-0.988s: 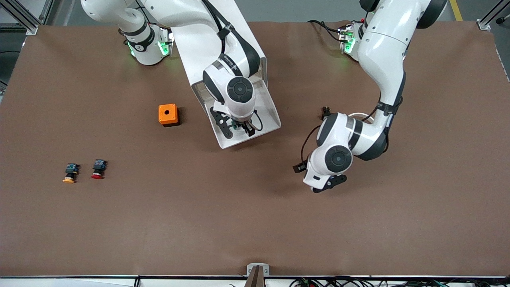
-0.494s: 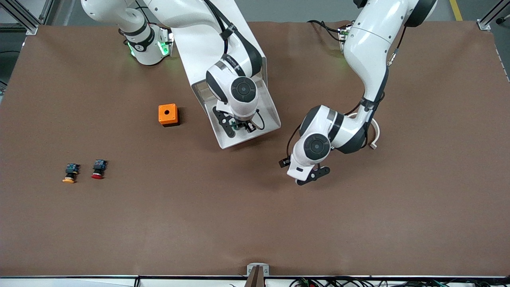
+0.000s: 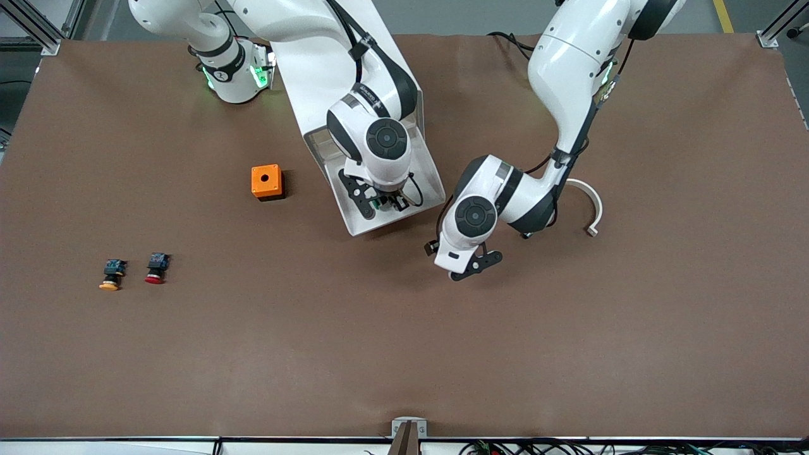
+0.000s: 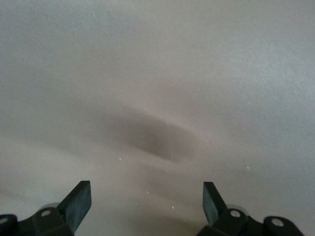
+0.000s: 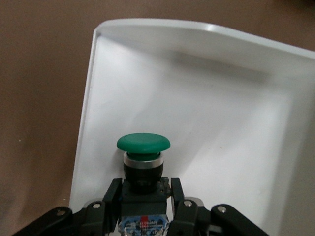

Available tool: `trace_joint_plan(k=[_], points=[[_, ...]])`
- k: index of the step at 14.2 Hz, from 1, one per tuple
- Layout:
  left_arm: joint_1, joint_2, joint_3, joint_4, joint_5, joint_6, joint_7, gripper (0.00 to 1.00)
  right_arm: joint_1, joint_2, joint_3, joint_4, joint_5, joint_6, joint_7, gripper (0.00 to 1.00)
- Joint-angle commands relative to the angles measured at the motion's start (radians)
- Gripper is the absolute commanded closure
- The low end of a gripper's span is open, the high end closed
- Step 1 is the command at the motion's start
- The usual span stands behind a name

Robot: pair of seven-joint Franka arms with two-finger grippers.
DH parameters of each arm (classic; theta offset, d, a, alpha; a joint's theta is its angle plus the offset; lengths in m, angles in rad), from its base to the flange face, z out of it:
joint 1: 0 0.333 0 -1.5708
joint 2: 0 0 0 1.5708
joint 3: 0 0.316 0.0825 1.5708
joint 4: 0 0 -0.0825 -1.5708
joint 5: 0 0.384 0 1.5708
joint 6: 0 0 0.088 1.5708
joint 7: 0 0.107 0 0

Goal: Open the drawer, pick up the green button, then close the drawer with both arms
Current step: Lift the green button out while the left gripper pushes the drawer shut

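Observation:
The white drawer [image 3: 354, 224] stands pulled out of the white cabinet [image 3: 310, 82], which my right arm mostly hides. My right gripper [image 3: 382, 203] is over the drawer's open end, shut on the dark body of the green-capped button [image 3: 378, 203]. In the right wrist view the button [image 5: 143, 142] sits upright between the fingers of my right gripper [image 5: 142, 196], with the drawer's white floor [image 5: 221, 123] around it. My left gripper [image 3: 469, 268] hangs over bare table beside the drawer's corner toward the left arm's end. It is open and empty in the left wrist view [image 4: 146, 201].
An orange box with a hole [image 3: 266, 181] stands beside the drawer toward the right arm's end. A red-capped button [image 3: 155, 268] and an orange-capped button [image 3: 111, 275] lie nearer the front camera. A white curved piece [image 3: 591, 202] lies by the left arm.
My left arm has swung toward the drawer, carrying its open gripper closer to the drawer's corner. My right gripper has stayed over the drawer with the button in it.

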Motion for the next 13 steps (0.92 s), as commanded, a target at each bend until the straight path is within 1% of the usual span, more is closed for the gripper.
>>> trace_joint_plan(k=[1, 2, 3, 5, 7, 8, 10, 11, 13], points=[[-0.015, -0.015, -0.005, -0.014, -0.008, 0.014, -0.004, 0.00, -0.066, -0.014, -0.001, 0.140, 0.013, -0.223, -0.013, 0.87], [-0.019, -0.015, -0.009, -0.012, -0.008, 0.014, -0.003, 0.00, -0.102, -0.021, 0.000, 0.193, 0.013, -0.315, -0.044, 0.87], [-0.020, -0.016, -0.016, -0.012, -0.008, 0.019, -0.007, 0.00, -0.136, -0.047, 0.002, 0.218, 0.015, -0.385, -0.108, 0.87], [-0.020, -0.016, -0.039, -0.012, -0.010, 0.029, -0.010, 0.00, -0.211, -0.122, -0.001, 0.220, 0.013, -0.484, -0.305, 0.87], [-0.031, -0.015, -0.051, -0.014, -0.011, 0.043, -0.015, 0.00, -0.303, -0.179, -0.004, 0.214, 0.003, -0.571, -0.555, 0.88], [-0.034, -0.013, -0.052, -0.015, -0.011, 0.043, -0.020, 0.00, -0.369, -0.199, -0.006, 0.209, 0.001, -0.593, -0.693, 0.90], [-0.045, -0.013, -0.060, -0.015, -0.011, 0.043, -0.029, 0.00, -0.484, -0.219, -0.007, 0.200, -0.010, -0.616, -0.931, 0.90], [-0.054, -0.013, -0.066, -0.017, -0.011, 0.043, -0.029, 0.00, -0.535, -0.228, -0.006, 0.183, -0.039, -0.615, -1.042, 0.90], [-0.074, -0.012, -0.069, -0.015, -0.011, 0.045, -0.029, 0.00, -0.596, -0.228, -0.006, 0.156, -0.089, -0.595, -1.194, 0.90]])
